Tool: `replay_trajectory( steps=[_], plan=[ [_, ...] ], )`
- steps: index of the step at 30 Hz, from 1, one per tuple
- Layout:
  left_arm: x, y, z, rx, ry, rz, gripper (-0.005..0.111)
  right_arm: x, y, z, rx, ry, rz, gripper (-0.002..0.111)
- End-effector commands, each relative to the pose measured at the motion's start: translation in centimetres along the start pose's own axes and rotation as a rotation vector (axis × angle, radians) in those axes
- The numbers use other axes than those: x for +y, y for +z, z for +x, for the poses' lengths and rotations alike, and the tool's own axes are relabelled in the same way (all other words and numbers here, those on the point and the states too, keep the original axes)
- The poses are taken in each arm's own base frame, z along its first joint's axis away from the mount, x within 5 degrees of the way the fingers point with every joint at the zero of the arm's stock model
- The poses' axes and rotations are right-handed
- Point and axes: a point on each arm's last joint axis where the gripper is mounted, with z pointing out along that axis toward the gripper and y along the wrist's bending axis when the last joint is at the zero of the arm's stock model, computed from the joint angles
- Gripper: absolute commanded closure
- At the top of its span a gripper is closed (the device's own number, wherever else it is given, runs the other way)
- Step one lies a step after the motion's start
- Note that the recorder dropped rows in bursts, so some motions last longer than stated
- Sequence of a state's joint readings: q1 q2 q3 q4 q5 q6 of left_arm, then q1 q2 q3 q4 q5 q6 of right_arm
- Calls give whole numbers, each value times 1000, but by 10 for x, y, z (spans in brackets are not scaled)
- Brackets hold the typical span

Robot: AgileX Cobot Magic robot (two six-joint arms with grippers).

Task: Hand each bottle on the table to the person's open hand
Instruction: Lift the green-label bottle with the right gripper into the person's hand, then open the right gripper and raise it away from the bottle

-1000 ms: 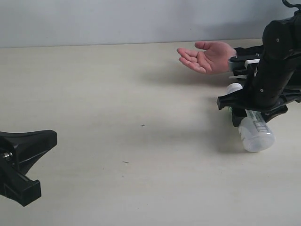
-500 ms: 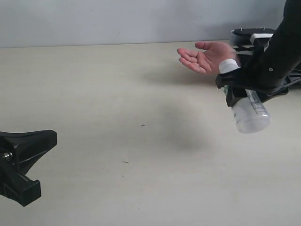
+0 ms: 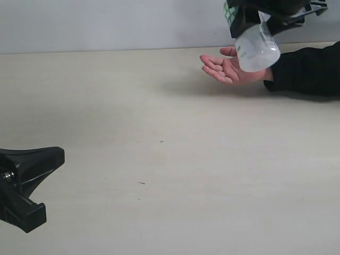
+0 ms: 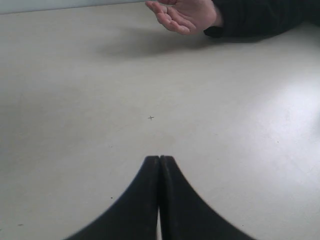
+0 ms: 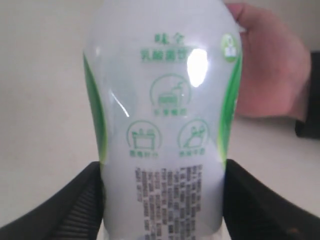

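**Milky bottle held in the air above the open palm**

The right claw hangs at the top edge of the exterior view, clear of the counter. It grips the milky-white bottle across its body. In the right wrist view, a ribbed black finger presses on each side of the bottle, below the label's green-line icons and beside a block of small print. The bottle tilts, with its rounded base pointing down and toward the exterior camera. In that view it overlaps the heel of the person's open hand; the frames do not show whether the two touch.

The hand lies palm up near the far edge of the counter. Its fingers point to the left of the exterior view, and a black sleeve runs off to the right. A grey wall stands behind.

The left claw sits low at the near left, well apart from the hand. Its two black fingers are pressed together with nothing between them. A tiny dark speck marks the bare counter ahead of it
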State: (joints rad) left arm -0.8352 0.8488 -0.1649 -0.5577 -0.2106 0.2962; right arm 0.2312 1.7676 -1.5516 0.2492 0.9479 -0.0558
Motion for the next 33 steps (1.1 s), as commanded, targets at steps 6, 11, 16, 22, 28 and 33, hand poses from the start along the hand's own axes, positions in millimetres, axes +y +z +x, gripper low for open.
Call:
replay_trajectory(
  steps=[6, 11, 16, 22, 28, 33],
  plan=[
    [0, -1, 1, -4, 0, 2, 107, -16, 65, -45, 80, -52, 85, 108],
    [0, -1, 1, -4, 0, 2, 107, -27, 114, -43, 145, -46, 100, 108],
    [0, -1, 1, -4, 0, 2, 107, -31, 127, -43, 122, -55, 116, 103],
    [0, -1, 1, -4, 0, 2, 107, -32, 127, -42, 135, -55, 116, 53],
    [0, -1, 1, -4, -2, 2, 107, -31, 127, -43, 126, -55, 116, 35],
    [0, -1, 1, -4, -2, 2, 107, -31, 127, -42, 128, -55, 116, 35]
  ],
)
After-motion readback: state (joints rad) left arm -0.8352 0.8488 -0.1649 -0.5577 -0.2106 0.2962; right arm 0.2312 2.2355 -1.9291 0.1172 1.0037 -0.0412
